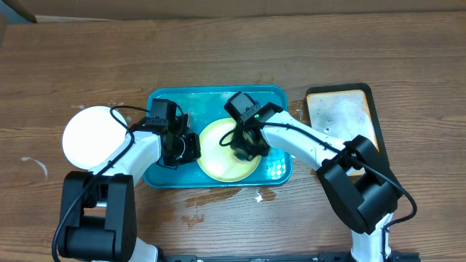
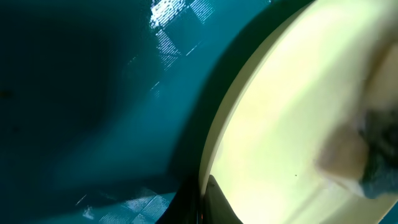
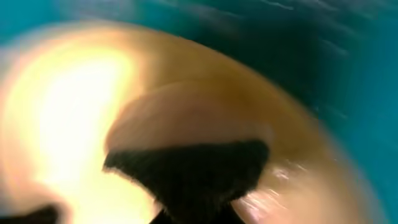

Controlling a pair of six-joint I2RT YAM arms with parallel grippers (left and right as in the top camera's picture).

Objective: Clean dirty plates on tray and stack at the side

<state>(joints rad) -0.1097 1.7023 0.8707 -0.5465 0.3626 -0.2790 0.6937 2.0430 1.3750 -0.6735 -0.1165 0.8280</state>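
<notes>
Skid risk: hard scrubbing by right hand (image 1: 244, 151), clamped on sponge (image 3: 186, 171), could shove plate (image 1: 218, 164) past left hand (image 1: 185, 149), which is closed on the plate's rim.

The left arm (image 1: 138, 153) and right arm (image 1: 298, 138) have smooth white links between bulky black joint housings, with thin black cables looping along them. The left gripper (image 1: 188, 148) and right gripper (image 1: 246, 148) are black. A small green light (image 1: 256, 115) glows on the right wrist.

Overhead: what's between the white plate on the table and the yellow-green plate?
The left gripper and its arm, above the teal tray's left end; seen in the overhead view.
</notes>
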